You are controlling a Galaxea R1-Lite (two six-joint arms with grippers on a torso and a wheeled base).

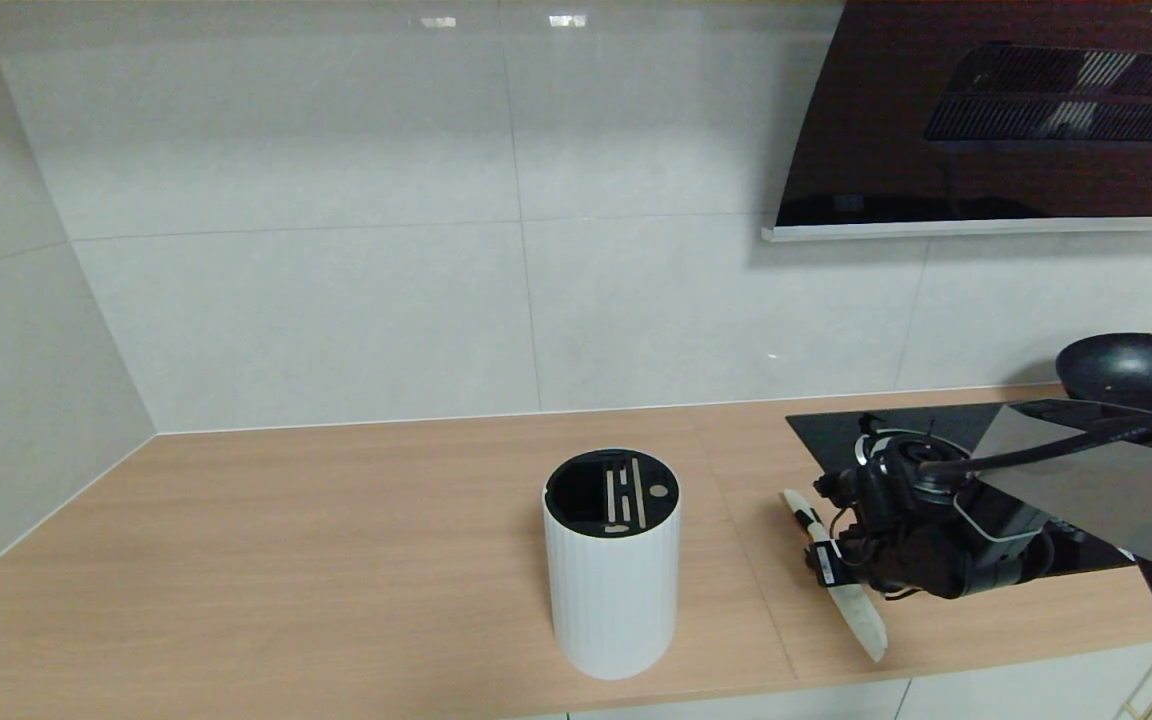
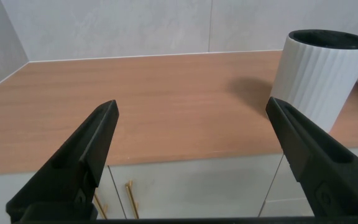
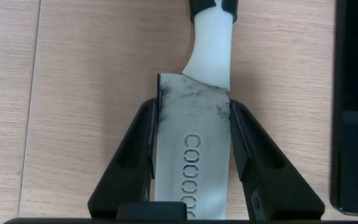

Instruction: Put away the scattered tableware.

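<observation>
A white marbled-blade knife (image 3: 194, 146) on the wooden countertop (image 1: 336, 520) is clamped across its blade by the right gripper (image 3: 192, 112). The left gripper (image 2: 191, 107) is spread wide, holding nothing, near a white ribbed cylindrical holder (image 1: 613, 580).

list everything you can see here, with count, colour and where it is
knife: one, white with a grey-marbled blade, flat on the counter right of the holder
holder: one, white ribbed with a black slotted top, upright mid-counter
counter: one, light wood, along the wall
wall tiles: several, pale grey, behind the counter
cooktop: one, black, set in the counter at right
pan: one, black, far right by the cooktop
range hood: one, dark, above the cooktop
left tool: one, black, open, off the counter's front edge
right tool: one, black, shut on the knife blade
</observation>
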